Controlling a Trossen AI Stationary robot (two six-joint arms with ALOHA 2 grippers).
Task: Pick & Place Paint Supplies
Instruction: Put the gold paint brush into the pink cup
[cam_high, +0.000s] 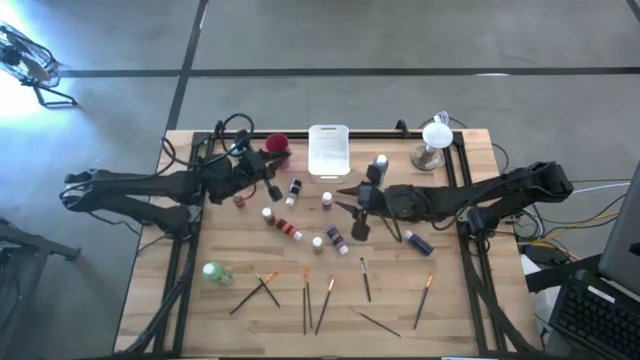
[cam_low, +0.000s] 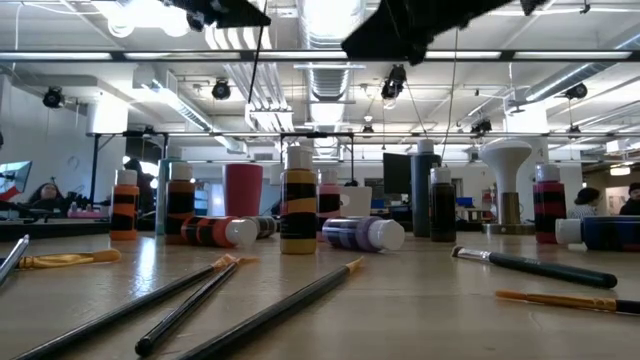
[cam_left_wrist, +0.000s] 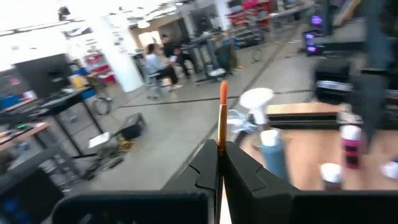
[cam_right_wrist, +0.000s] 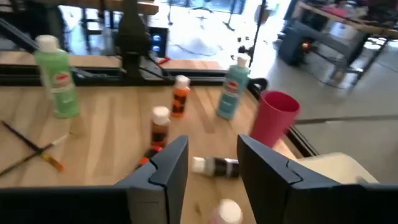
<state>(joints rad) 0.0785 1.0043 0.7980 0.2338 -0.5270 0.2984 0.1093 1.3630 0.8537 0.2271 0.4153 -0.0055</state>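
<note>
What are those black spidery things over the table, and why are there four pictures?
They are two robot arms. Each ends in a two-fingered tool for picking things up. One picture looks straight down from above, one looks across the wooden table from its surface, and the other two come from small cameras on the arms' wrists.

On the table lie small paint bottles and thin paintbrushes, plus a magenta cup and a white tray at the back.

The left tool is shut on an orange-tipped brush, which sticks up between its fingers. The right tool is open and empty, hanging above the bottles in the middle.
</note>
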